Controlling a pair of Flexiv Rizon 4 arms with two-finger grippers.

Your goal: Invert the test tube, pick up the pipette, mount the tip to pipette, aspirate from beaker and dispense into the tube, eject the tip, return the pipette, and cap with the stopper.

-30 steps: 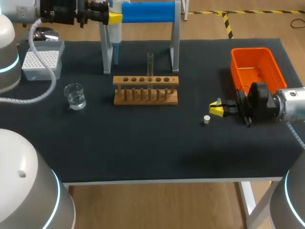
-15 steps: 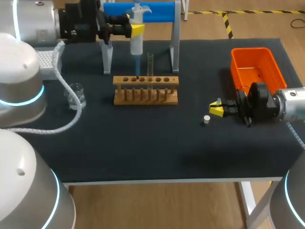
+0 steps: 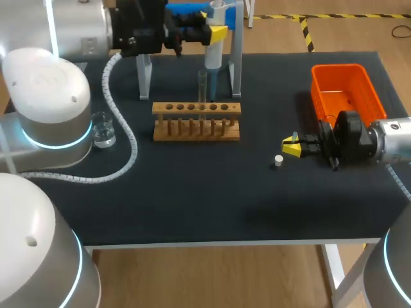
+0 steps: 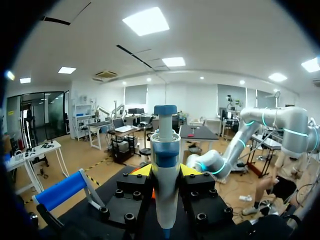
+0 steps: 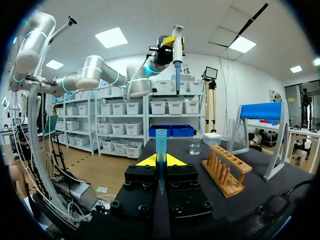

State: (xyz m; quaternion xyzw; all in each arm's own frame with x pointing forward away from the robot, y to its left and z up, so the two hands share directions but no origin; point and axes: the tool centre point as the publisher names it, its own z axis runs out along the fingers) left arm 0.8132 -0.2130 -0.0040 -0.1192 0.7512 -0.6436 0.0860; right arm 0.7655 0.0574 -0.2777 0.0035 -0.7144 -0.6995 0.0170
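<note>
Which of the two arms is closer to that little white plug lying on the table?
The right one. The right fingers sit just beside the plug; the left fingers are far back, holding a pipette high above the table.

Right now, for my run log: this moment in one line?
left gripper: shut on pipette | pipette: high in the air | right gripper: holds blue tip

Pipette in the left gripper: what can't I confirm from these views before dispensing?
Head view: whether the blue pipette tip is over the mouth of the glass test tube; thin, depth unclear.
Left wrist view: tube hidden below the white pipette and left gripper.
Liquid in tip: too small.
</note>
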